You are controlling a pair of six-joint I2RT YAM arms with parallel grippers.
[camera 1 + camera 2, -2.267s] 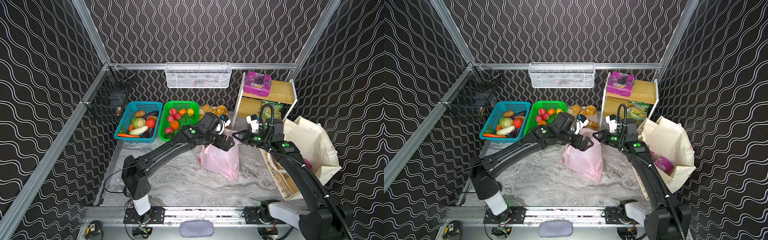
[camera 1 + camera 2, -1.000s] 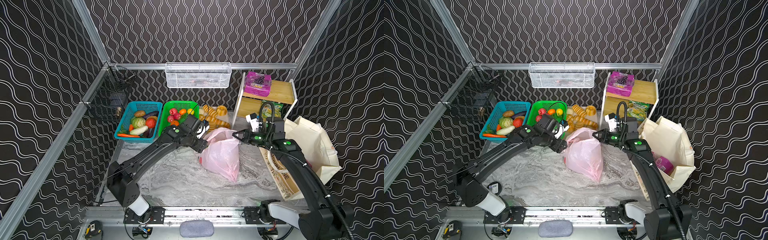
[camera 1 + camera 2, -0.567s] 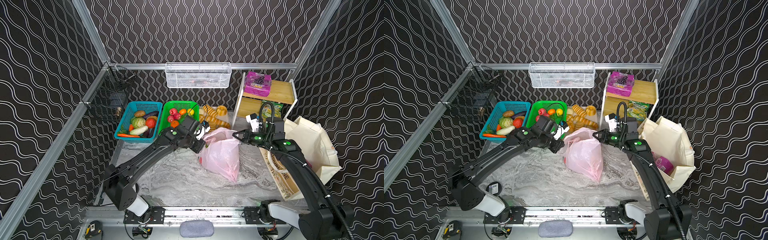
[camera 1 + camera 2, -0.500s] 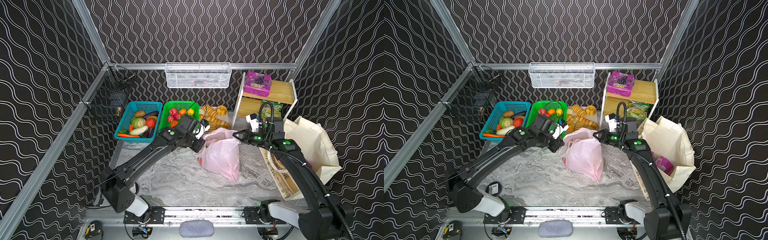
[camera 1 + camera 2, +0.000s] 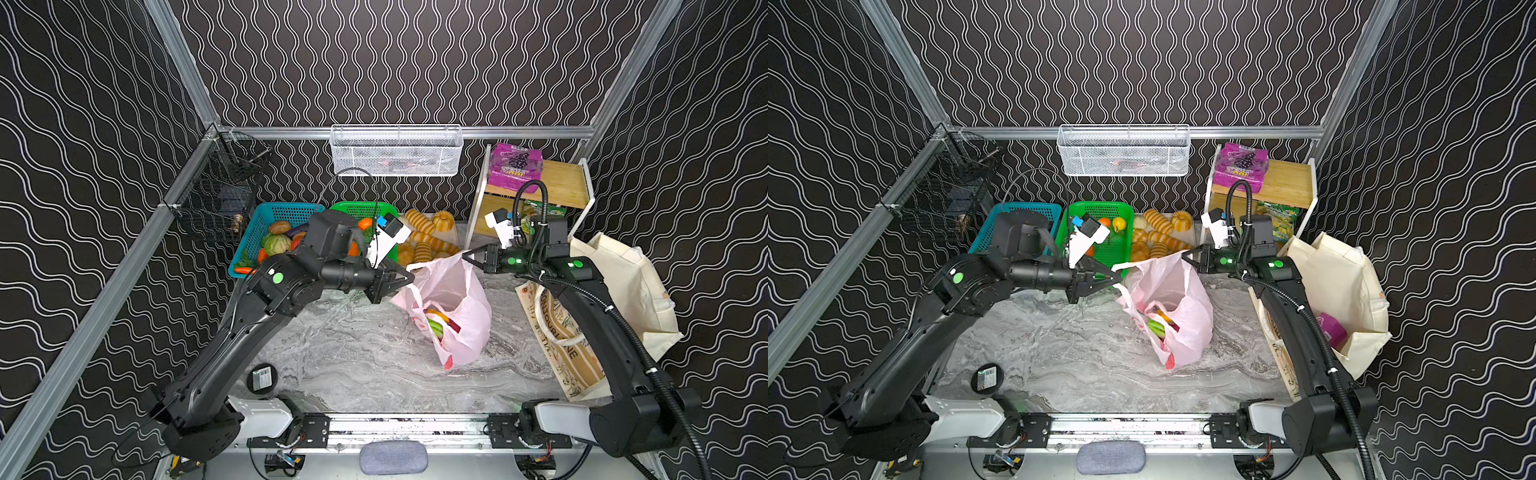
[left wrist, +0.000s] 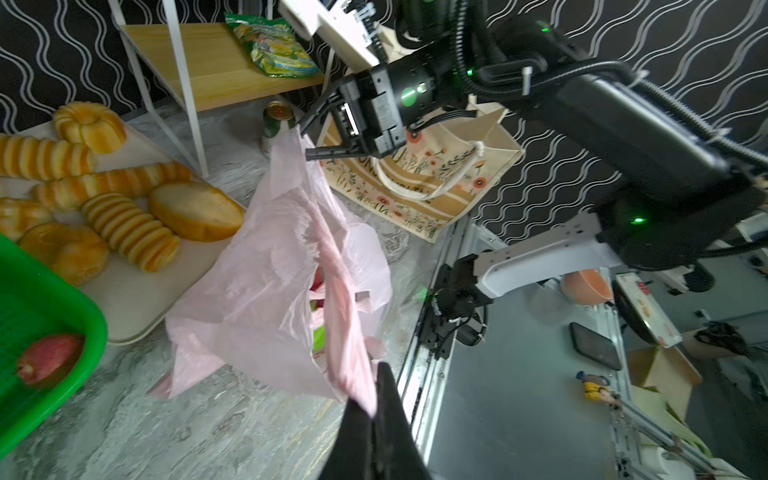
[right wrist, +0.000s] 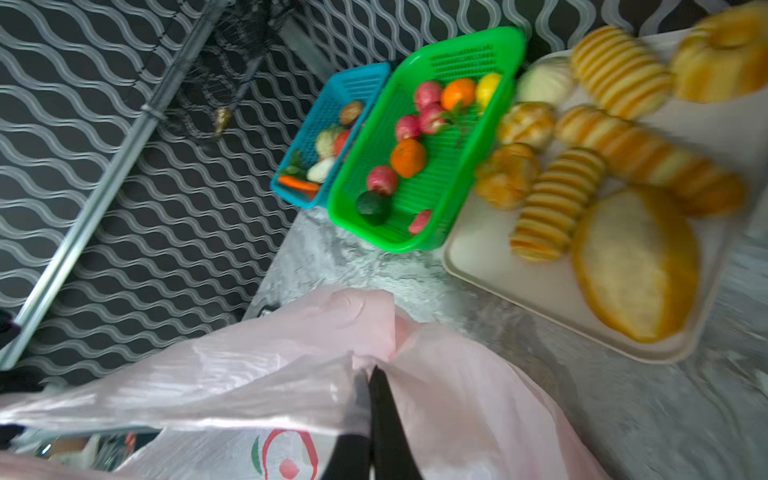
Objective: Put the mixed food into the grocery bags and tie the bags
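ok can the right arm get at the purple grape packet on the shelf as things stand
Probably not yet. The right gripper is shut on the pink bag, so it must let go first. The purple packet itself lies uncovered on the shelf top.

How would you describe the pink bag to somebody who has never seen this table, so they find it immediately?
Look at the grey marble tabletop. In its middle stands a thin pink plastic bag, held at its top by the left end effector and the right end effector. Unlike the cream cloth tote beside it, it is translucent, showing coloured food inside.
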